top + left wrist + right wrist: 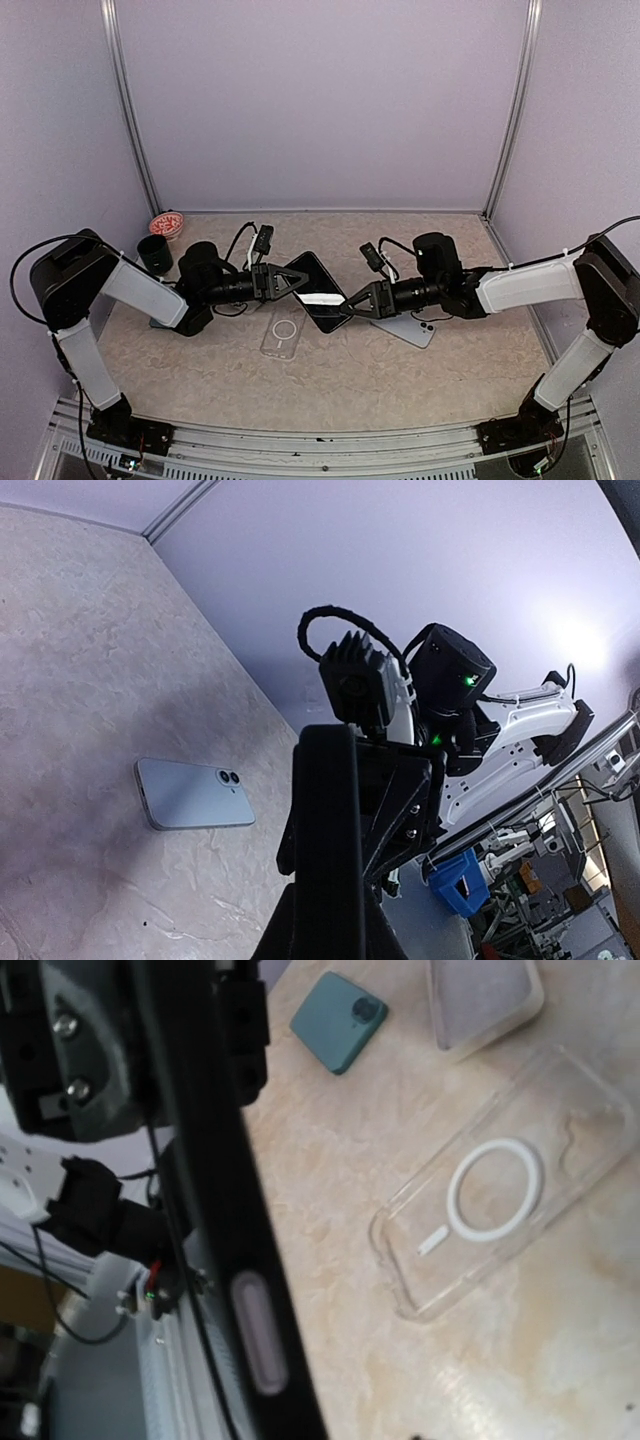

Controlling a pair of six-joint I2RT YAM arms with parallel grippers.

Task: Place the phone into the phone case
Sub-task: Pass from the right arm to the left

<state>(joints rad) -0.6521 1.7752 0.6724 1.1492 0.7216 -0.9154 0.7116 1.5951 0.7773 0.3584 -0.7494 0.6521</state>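
Currently | phone (325,285) aloft, long axis diagonal, far-left to near-right | left pincer (303,282): clamped on phone, right pincer (350,303): opening

Count of the things before me, kind by kind.
I count three phones: a black phone (322,290), a pale blue phone (410,328) and a teal phone (340,1020). There are two clear cases, a ringed case (500,1210) and a plain case (485,995). I also count one black cup (155,253) and one red-and-white dish (166,224).

Black cup (155,253) beside red-patterned dish (166,224); pale blue phone (410,328) face-down on table (450,370).
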